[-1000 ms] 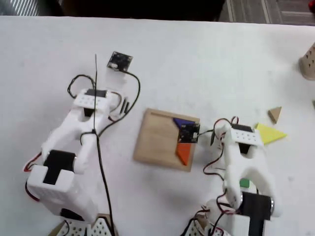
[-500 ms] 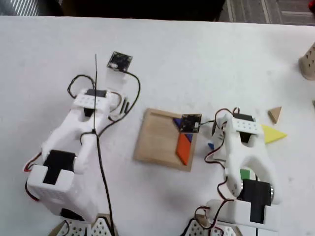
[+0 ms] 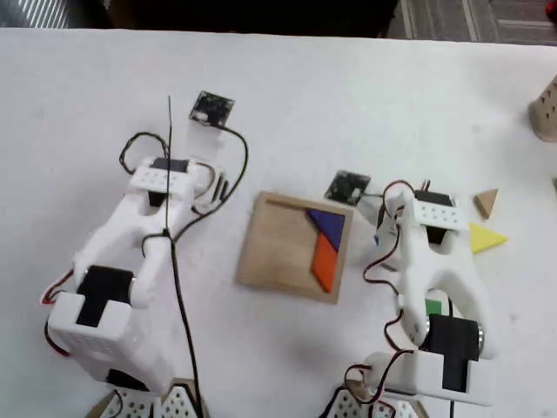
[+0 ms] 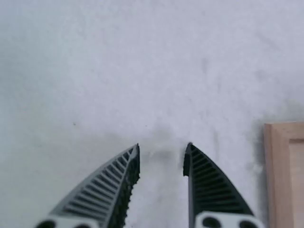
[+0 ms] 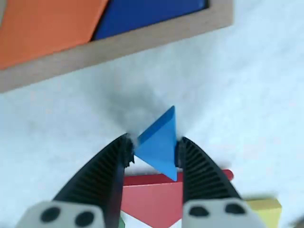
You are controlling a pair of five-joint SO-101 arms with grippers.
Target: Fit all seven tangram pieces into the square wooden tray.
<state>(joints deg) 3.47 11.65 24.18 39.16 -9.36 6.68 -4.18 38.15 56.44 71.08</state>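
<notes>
The square wooden tray (image 3: pixel 278 248) lies between the arms, with a dark blue piece (image 3: pixel 329 224) and an orange piece (image 3: pixel 324 259) against its right side. The same tray rim (image 5: pixel 118 45), orange piece (image 5: pixel 42 28) and dark blue piece (image 5: pixel 147 12) appear in the right wrist view. Just right of the tray, my right gripper (image 5: pixel 154 145) (image 3: pixel 378 237) is shut on a small light blue triangle (image 5: pixel 159 142), fingers touching both its sides. A red piece (image 5: pixel 154 194) and a yellow piece (image 5: pixel 266 211) lie right of it. My left gripper (image 4: pixel 161 159) (image 3: pixel 222 186) is open over bare table, left of the tray edge (image 4: pixel 280 171).
A yellow triangle (image 3: pixel 486 237) and a wood-coloured triangle (image 3: pixel 486 203) lie right of the right arm, and a green piece (image 3: pixel 432 306) shows under that arm. A small black board (image 3: pixel 211 107) with cables sits behind the left arm. A wooden object (image 3: pixel 545 109) stands at the right edge.
The right arm has drawn back from over the tray's right side to the table beside it, uncovering the dark blue and orange pieces. The left arm has not moved.
</notes>
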